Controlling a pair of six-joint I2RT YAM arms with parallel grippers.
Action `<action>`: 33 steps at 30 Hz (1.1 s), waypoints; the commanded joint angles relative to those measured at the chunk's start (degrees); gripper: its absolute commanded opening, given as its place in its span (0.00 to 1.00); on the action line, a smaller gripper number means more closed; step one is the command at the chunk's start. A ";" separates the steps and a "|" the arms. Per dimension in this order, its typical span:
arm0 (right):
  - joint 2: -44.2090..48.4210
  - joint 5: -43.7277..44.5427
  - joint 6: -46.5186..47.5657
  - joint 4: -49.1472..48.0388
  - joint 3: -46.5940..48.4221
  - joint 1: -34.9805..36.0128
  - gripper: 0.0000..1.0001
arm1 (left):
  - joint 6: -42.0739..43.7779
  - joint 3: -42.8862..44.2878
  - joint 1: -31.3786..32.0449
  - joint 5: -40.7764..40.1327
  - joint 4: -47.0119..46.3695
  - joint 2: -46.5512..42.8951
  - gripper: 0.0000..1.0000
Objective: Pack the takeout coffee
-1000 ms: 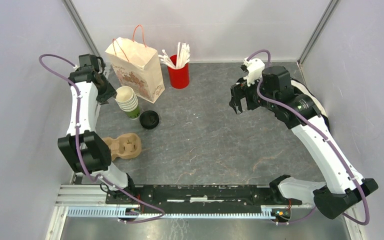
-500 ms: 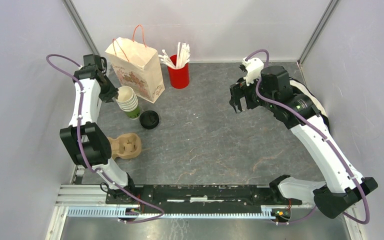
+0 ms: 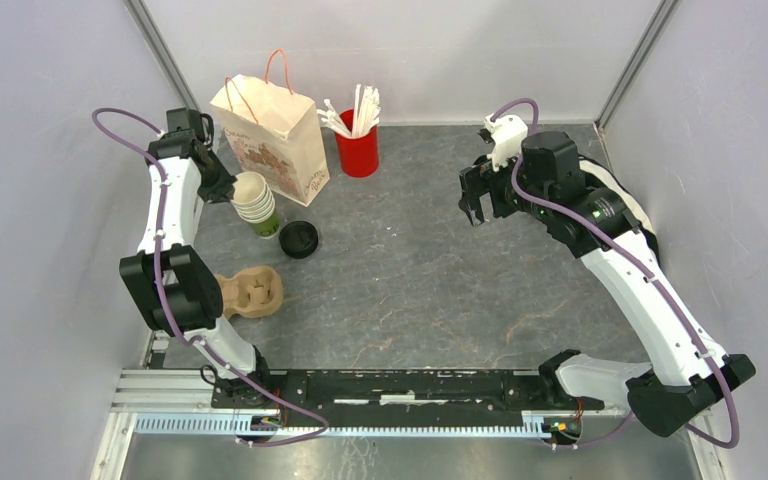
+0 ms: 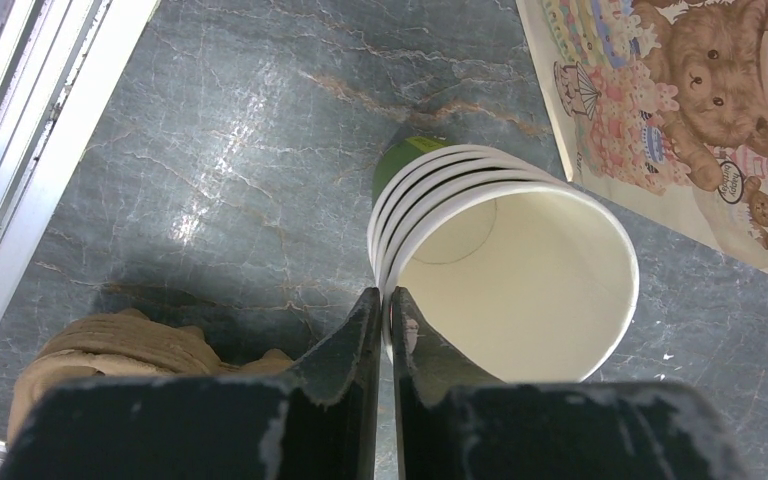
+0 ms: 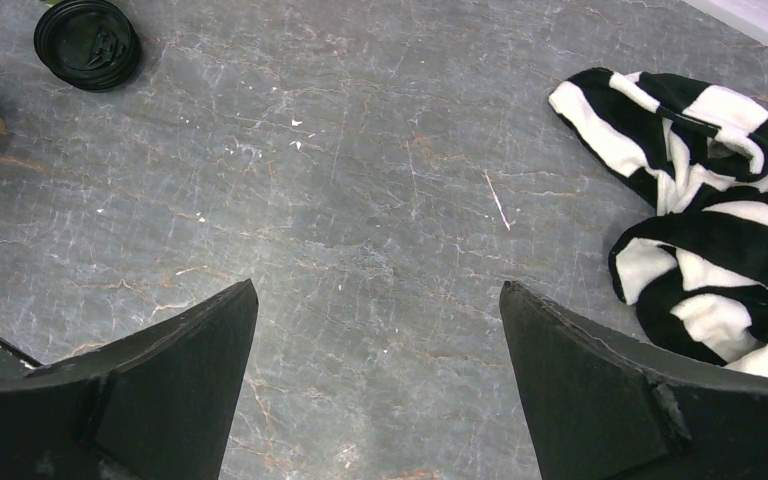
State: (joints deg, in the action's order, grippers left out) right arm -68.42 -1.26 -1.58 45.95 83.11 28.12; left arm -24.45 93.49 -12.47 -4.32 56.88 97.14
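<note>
No takeout coffee shows in any view. A stack of lidless green cups point(image 3: 256, 203) with cream insides stands at the back left, seen from above in the left wrist view point(image 4: 505, 260). My left gripper point(image 3: 228, 190) is at the stack's left side. Its jaws point(image 4: 386, 297) are pinched on the top cup's rim, one finger inside the cup and one outside. A black lid point(image 3: 298, 239) lies on the table just right of the stack, also in the right wrist view point(image 5: 87, 42). My right gripper point(image 3: 475, 205) hangs wide open over bare table point(image 5: 378, 290).
A brown pulp cup carrier point(image 3: 248, 294) lies near the left arm. A printed paper bag point(image 3: 275, 140) stands behind the stack, with a red cup of white sticks point(image 3: 358, 150) beside it. A black-and-white striped cloth point(image 5: 710, 220) lies at the right.
My left gripper moved in to the cup stack and closed its jaws onto the top cup's rim. The right arm stayed where it was.
</note>
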 commanded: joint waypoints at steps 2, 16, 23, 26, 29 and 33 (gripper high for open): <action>0.13 0.65 0.47 -2.16 0.65 0.21 0.98 | 1.25 2.88 -0.04 0.24 -1.19 -0.45 0.11; -0.04 0.22 0.35 -2.22 0.65 0.26 0.98 | 1.15 3.93 0.09 0.48 -1.29 -1.49 0.02; 0.04 0.04 0.31 -2.24 0.76 0.42 0.98 | 0.42 1.98 0.06 0.73 -3.98 -4.39 0.02; 0.03 0.03 0.31 -2.14 0.82 0.54 0.98 | -0.51 0.50 0.04 1.23 -5.89 -6.29 0.02; 0.04 0.03 0.30 -2.10 1.00 0.78 0.98 | -1.43 -1.80 -0.12 2.72 -9.38 -8.88 0.02; 0.13 0.03 0.36 -2.04 1.00 1.06 0.98 | -4.56 -6.73 -1.72 7.46 -15.69 -12.72 0.02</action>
State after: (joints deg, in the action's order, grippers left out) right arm -68.42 -1.30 -1.58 45.95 83.13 28.71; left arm -24.60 89.93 -12.67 -2.28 49.93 89.69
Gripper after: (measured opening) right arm 0.982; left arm 0.087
